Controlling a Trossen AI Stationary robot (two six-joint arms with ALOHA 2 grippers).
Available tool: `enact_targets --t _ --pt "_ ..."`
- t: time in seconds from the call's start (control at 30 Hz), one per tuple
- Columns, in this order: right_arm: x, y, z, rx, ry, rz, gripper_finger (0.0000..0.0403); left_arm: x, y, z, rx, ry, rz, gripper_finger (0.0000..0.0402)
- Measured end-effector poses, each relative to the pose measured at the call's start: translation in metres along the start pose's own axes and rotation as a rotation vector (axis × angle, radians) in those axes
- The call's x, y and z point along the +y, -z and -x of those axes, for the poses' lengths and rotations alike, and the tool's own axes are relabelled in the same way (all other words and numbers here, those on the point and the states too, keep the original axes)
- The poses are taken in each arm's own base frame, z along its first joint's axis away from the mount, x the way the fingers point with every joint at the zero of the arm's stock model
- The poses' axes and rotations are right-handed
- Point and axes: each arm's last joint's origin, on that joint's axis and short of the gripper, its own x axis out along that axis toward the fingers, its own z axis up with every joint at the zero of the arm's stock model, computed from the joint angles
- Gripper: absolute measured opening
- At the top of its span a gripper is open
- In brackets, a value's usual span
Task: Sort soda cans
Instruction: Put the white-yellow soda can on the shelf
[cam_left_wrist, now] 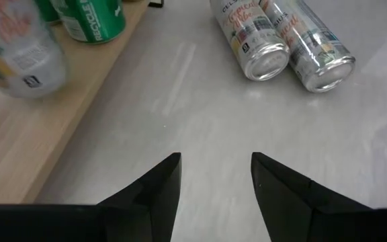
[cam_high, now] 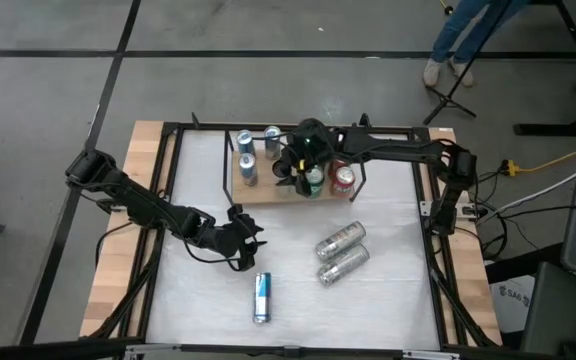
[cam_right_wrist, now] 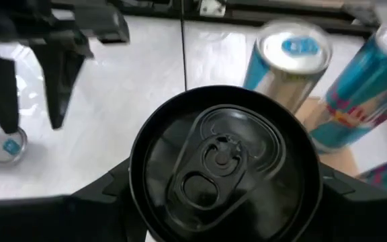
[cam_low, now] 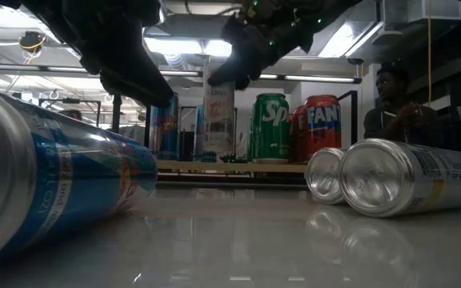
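Gripping a black-topped can (cam_right_wrist: 224, 165) from both sides, the right pincer (cam_high: 303, 160) hangs over the wooden board (cam_high: 268, 190) near the far edge of the worktop (cam_high: 388, 300); in the low view this can looks raised above the board rather than standing on it. On the board stand three blue-and-silver cans (cam_high: 247, 150) toward its left end, with green and red cans (cam_high: 343, 180) side by side toward its right end. Two silver cans (cam_high: 341, 252) with coloured print lie on their sides, touching each other, on the bare worktop right of centre. One blue-and-silver can (cam_high: 262, 297) lies on its side near the front edge. The left pincer (cam_high: 246, 235) hovers over the worktop between the board and that lying can, its fingers (cam_left_wrist: 156, 191) parted and holding nothing. A person (cam_low: 396, 104) sits in the room beyond the far edge.
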Motion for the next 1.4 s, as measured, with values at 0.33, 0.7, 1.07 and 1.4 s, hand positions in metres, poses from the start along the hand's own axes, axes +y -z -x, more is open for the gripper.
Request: enact_targets --t 0.33,0.7,1.07,1.4 --pt "-0.004 0.005 -0.007 0.007 -0.007 0.045 0.025 0.001 -0.002 -0.001 -0.012 -0.003 0.011 0.0174" --pt "-0.003 0.009 -0.008 0.014 -0.001 0.043 0.025 0.005 -0.005 -0.003 -0.018 -0.014 0.025 0.0174" --pt "-0.003 0.013 -0.009 0.032 0.004 0.037 0.025 0.005 -0.005 -0.003 -0.018 -0.013 0.026 0.0174" --pt "-0.005 0.013 -0.009 0.06 0.102 0.039 0.0251 0.005 -0.005 -0.003 -0.018 -0.013 0.026 0.0174"
